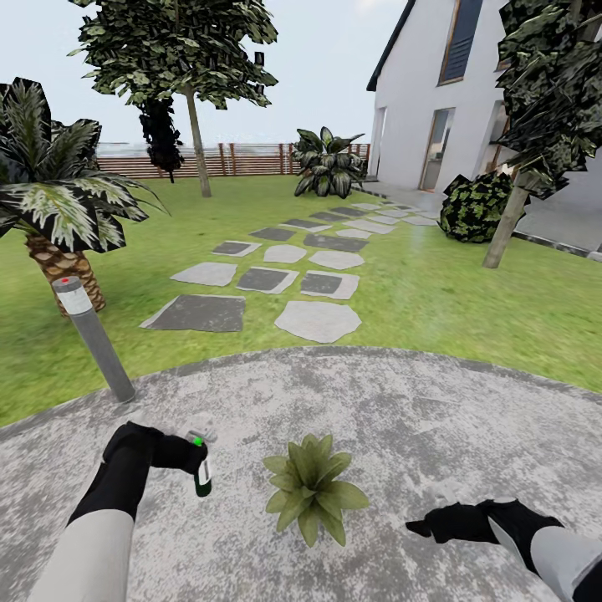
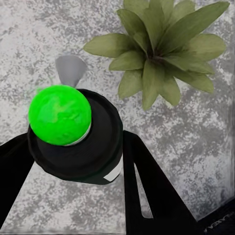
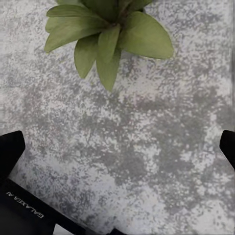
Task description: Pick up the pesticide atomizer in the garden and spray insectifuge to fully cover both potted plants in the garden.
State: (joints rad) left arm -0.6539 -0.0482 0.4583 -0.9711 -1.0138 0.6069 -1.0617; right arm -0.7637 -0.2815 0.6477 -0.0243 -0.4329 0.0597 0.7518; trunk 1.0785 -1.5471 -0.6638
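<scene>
Left end effector (image 1: 197, 456) is clamped on the spray bottle (image 1: 202, 475), held just beside the potted plant (image 1: 311, 489) near the patio (image 1: 435, 418) centre. Right end effector (image 1: 424, 527) is empty, fingers apart. Risk: nozzle aimed off-plant, spray lands on paving, leaves stay partly uncovered.

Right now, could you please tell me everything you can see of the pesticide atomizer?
The pesticide atomizer is a small dark bottle with a white label patch on its side. In the left wrist view its top bears a bright green dot, and a pale grey cone fans out from the head toward the top of the picture, left of the potted plant. It is held off the grey patio between the black fingers of the left tool, beside the plant and clear of its leaves.
</scene>
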